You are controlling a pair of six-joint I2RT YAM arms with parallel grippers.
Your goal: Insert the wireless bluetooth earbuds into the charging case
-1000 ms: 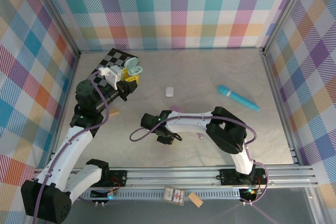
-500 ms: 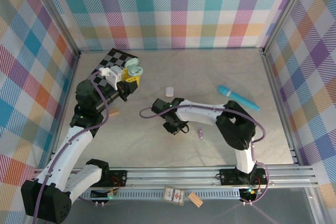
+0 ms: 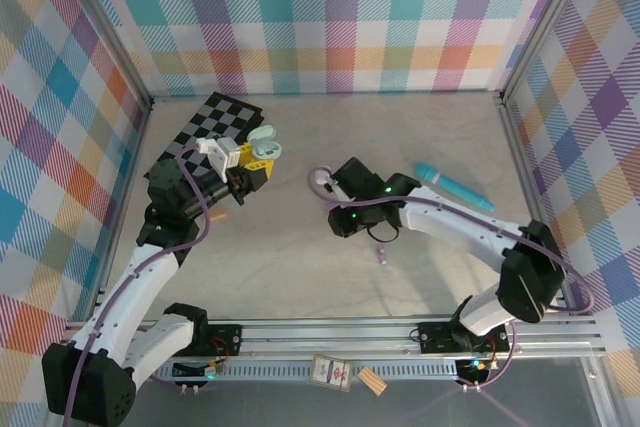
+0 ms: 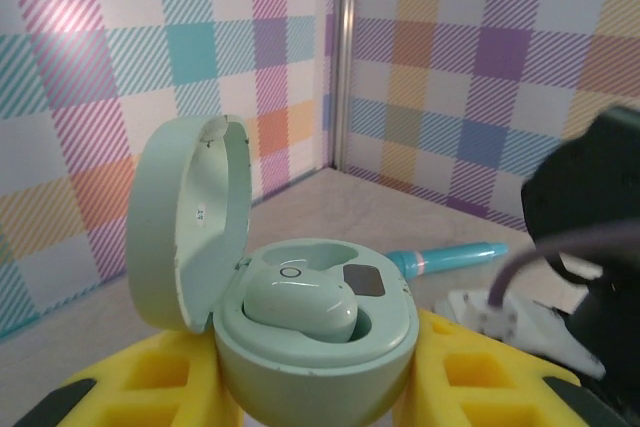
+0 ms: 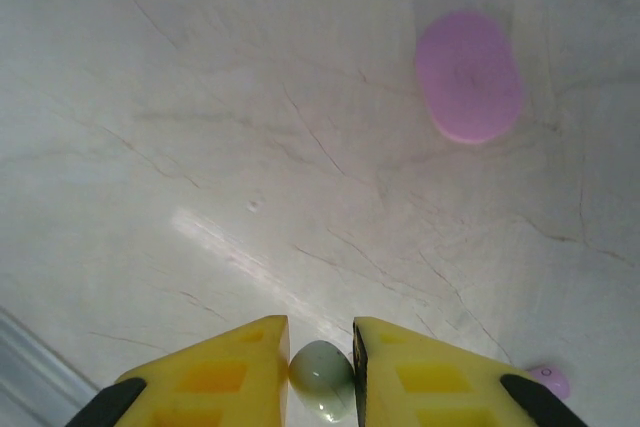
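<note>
Left gripper point(image 3: 250, 160): barely parted, clamped on the green case point(image 4: 318, 332), which sits upright with its lid open.
Case: one earbud point(image 4: 300, 309) is seated in it, and the socket beside it is empty and faces up.
Right gripper point(image 5: 320, 337): nearly closed, pinching a green earbud point(image 5: 322, 379) at its fingertips.
Relation: the case lies left of the right gripper and slightly beyond it, well apart. The right arm carries the earbud.
Count: three cases, one green, one white point(image 3: 321, 178) and one purple point(image 5: 469, 90). Four earbuds, two green and two purple point(image 3: 383, 256). One stick point(image 3: 453, 185).
</note>
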